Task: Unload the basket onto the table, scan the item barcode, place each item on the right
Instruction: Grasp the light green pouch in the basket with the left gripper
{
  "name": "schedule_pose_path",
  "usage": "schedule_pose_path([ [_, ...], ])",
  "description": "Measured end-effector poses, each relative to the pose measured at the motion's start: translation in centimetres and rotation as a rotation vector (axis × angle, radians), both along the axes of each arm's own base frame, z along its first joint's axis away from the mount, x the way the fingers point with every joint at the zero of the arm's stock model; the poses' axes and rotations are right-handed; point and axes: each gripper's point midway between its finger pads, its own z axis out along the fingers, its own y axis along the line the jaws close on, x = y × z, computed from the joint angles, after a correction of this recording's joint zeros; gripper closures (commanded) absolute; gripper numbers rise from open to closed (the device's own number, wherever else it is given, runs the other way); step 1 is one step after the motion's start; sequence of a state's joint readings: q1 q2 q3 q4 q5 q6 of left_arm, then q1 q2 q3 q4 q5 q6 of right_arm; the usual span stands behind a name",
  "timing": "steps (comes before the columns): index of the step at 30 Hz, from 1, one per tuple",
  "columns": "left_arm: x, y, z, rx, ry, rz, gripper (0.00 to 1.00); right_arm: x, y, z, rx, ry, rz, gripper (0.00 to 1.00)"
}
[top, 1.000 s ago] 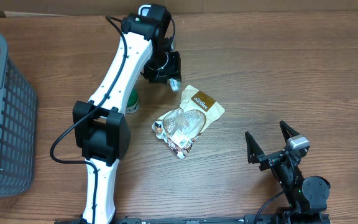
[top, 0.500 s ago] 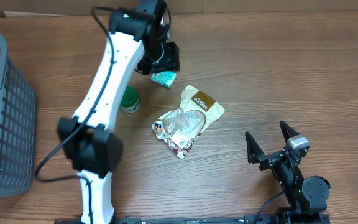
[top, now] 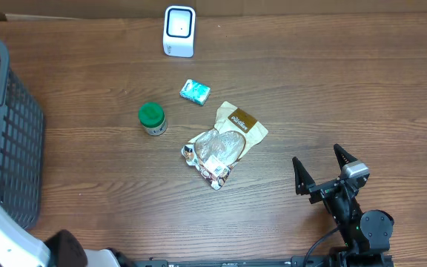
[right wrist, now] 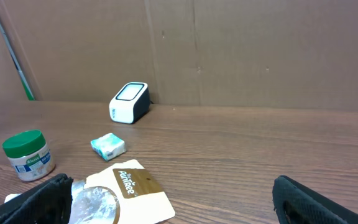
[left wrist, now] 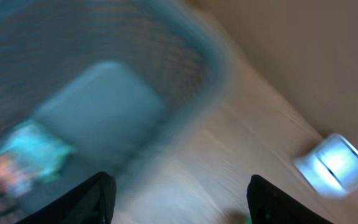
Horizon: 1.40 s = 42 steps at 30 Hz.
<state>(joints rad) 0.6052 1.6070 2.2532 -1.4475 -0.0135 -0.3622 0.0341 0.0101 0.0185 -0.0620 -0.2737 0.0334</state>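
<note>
Just in front of the white scanner (top: 179, 30) at the table's far edge lies a small teal packet (top: 195, 91), ungripped, while the blurred left gripper (left wrist: 180, 183) gapes empty above the left-edge basket (top: 13, 126) and the right gripper (top: 318, 158) rests wide open near the front-right corner.

One scanner (top: 179, 30), one jar (top: 152, 119), two teal packets (top: 196, 91), one bag (top: 224, 144), one basket (top: 21, 141).
</note>
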Motion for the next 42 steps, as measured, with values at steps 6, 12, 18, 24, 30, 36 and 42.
schedule_pose_path([
  [6, -2.7, 8.7, -11.3, -0.155, 0.212, 0.25, 0.28, 0.0, 0.0, 0.0, 0.0, 0.0, 0.0, 0.0],
  [12, -4.2, 11.2, -20.4, -0.175, 0.349, 0.282, 0.13, 0.0, 0.0, 0.0, 0.0, 0.001, 0.0, 0.0],
  [18, -6.6, 11.5, -29.0, -0.109, 0.516, 0.239, 0.11, 0.0, 0.0, 0.0, 0.001, 0.001, 0.0, 0.0],
  [24, -7.1, 12.4, -31.9, -0.012, 0.555, 0.194, 0.14, 0.0, 0.0, 0.0, 0.0, 0.001, 0.0, 0.0],
  [30, -7.1, 13.0, -33.4, -0.002, 0.598, 0.156, 0.17, 0.0, 0.0, 0.0, 0.0, 0.001, 0.0, 0.0],
  [36, -8.5, 13.7, -35.6, -0.044, 0.638, 0.176, 0.32, 0.0, 0.0, 0.0, 0.0, 0.001, 0.0, 0.0],
  [42, -9.6, 14.4, -35.7, -0.035, 0.665, 0.193, 0.94, 0.0, 0.0, 0.0, 0.0, 0.001, 0.0, 0.0],
])
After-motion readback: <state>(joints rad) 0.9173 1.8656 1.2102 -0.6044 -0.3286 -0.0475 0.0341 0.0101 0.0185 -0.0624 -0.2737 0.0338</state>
